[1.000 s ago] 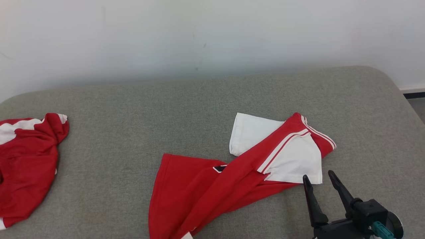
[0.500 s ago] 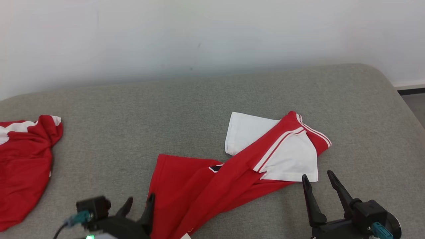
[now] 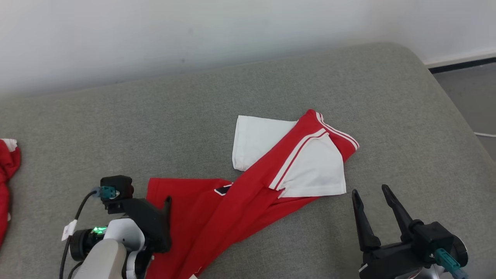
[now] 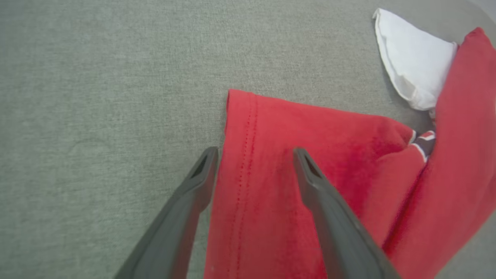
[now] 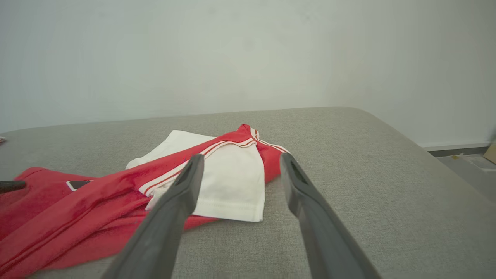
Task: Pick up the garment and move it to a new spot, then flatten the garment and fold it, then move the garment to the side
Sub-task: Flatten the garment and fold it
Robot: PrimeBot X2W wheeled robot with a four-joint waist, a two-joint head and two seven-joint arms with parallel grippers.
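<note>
A red garment with white sleeves point(image 3: 248, 193) lies crumpled on the grey cushioned surface point(image 3: 193, 116). Its hemmed red edge point(image 4: 240, 162) sits between the fingers of my left gripper point(image 4: 255, 155), which is open and hovers over the garment's left corner point(image 3: 166, 205). My right gripper point(image 3: 370, 192) is open too, just right of and below the white sleeve point(image 3: 314, 170). In the right wrist view the white sleeve point(image 5: 228, 182) lies a little beyond that gripper point(image 5: 240, 159), apart from it.
A second red and white garment point(image 3: 6, 174) lies at the far left edge of the surface. A white wall point(image 3: 193, 31) rises behind. The surface's rounded right corner drops to a grey floor point(image 3: 472, 97).
The camera has turned right and tilted down, shifting the scene left and up. My left gripper has come up over the red garment's left corner. The right gripper holds its place.
</note>
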